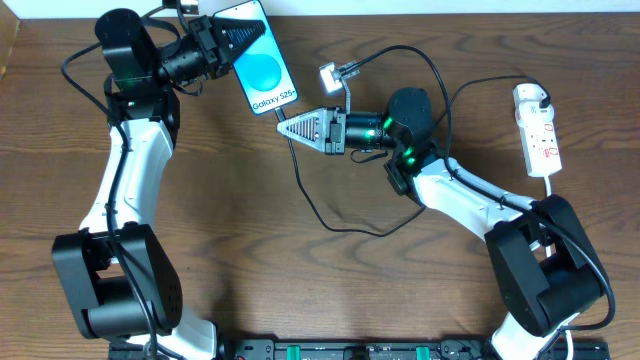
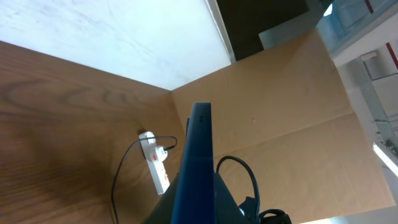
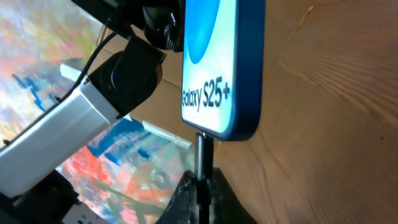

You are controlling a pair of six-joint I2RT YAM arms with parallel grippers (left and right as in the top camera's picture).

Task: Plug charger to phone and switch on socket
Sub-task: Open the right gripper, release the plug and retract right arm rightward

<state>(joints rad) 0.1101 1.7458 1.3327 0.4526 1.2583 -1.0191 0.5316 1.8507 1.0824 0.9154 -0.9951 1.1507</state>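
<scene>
We pinch the phone (image 1: 265, 72) in the left hand (image 1: 228, 43), lifted off the worktop (image 1: 250, 235). This presents its port edge to the right hand (image 1: 287, 127), which pinches the charger (image 3: 202, 154) tip against it. The socket (image 1: 537, 128) lies well apart.
</scene>
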